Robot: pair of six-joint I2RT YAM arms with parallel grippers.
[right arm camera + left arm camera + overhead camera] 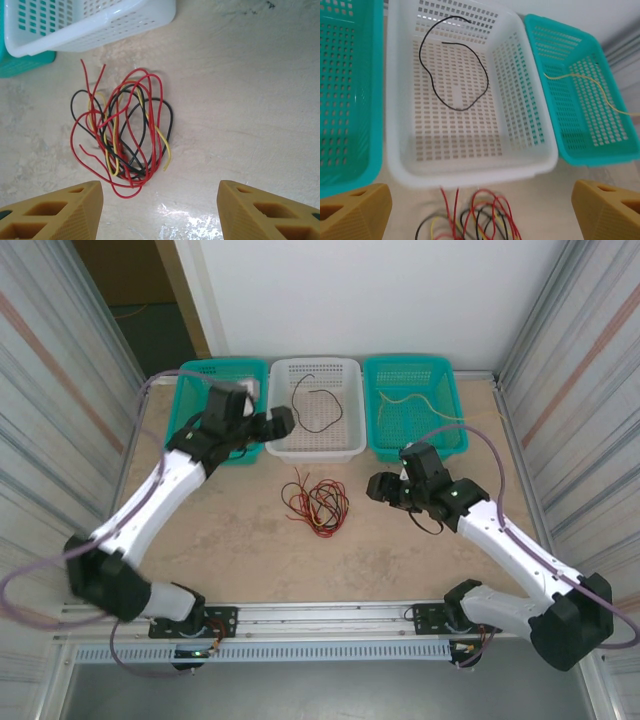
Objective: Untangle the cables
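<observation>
Main tangle (122, 132): thin red, black and yellow cables in overlapping, crossing loops, lying on the worktop (240, 100) just in front of the white basket (100, 25). Red strands are the most numerous; two red ends stick out toward the basket and one yellow end trails free at the side.

One black cable (452, 62) lies alone in a loose open loop on the white basket's floor. One yellow cable (590, 85) lies in the right teal basket (580, 150).

The left gripper (283, 423) is by the white basket's near left corner, fingers wide apart and empty. The right gripper (160, 200) is near the tangle, fingers apart with nothing between them.
</observation>
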